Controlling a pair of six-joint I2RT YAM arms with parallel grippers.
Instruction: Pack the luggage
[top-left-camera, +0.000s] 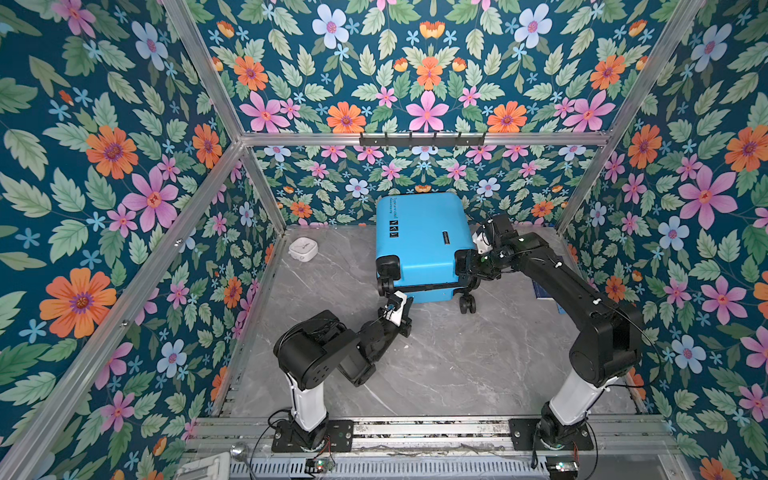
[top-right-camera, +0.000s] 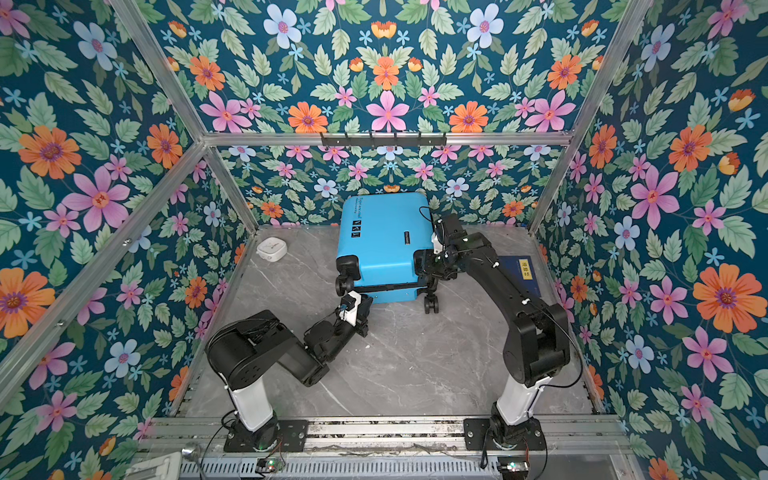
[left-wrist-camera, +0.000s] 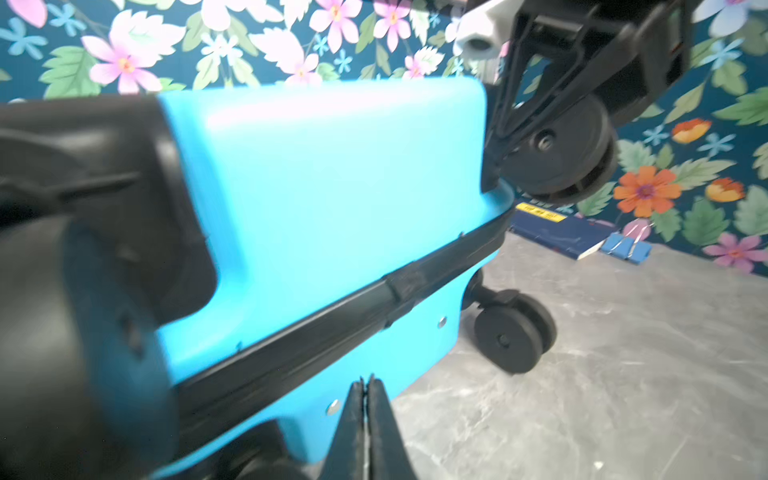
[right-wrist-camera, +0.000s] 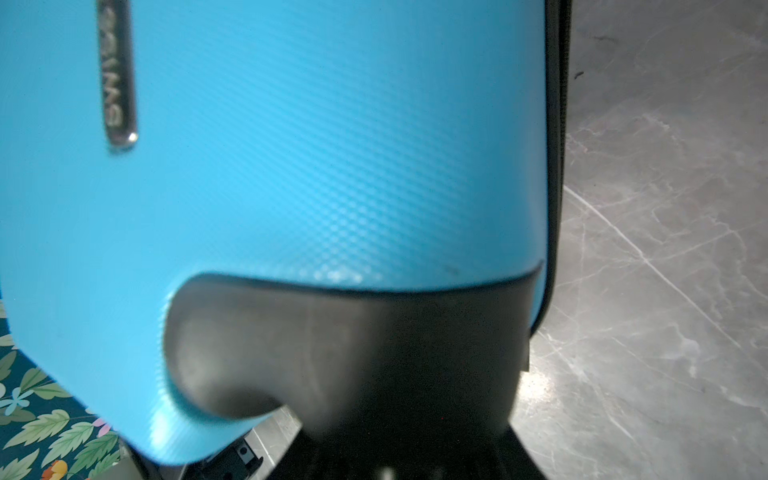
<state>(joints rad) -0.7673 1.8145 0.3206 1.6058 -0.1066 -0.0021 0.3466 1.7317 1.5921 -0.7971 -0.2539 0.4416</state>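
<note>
lying on its broad side at the back middle of the grey table (top-left-camera: 457, 365), the luggage (top-left-camera: 419, 237) has its two blue shells together, with a black band running between them. its caster end is turned toward the arms, and one lower caster (top-left-camera: 467, 305) touches the table. the right gripper (top-left-camera: 469, 266) reaches in from the right and looks clamped about the upper caster at the luggage's near right corner; in the left wrist view its fingers straddle that wheel. the left gripper (left-wrist-camera: 365, 386) sits just beside the near left part of the lower shell, its fingers pressed together with nothing between them. a small white device (top-left-camera: 303, 248) lies near the left wall, well apart from the luggage. a dark-blue book (top-right-camera: 521, 270) with a yellow label lies by the right wall, with a blue binder clip (left-wrist-camera: 627, 249) just beside it.
</note>
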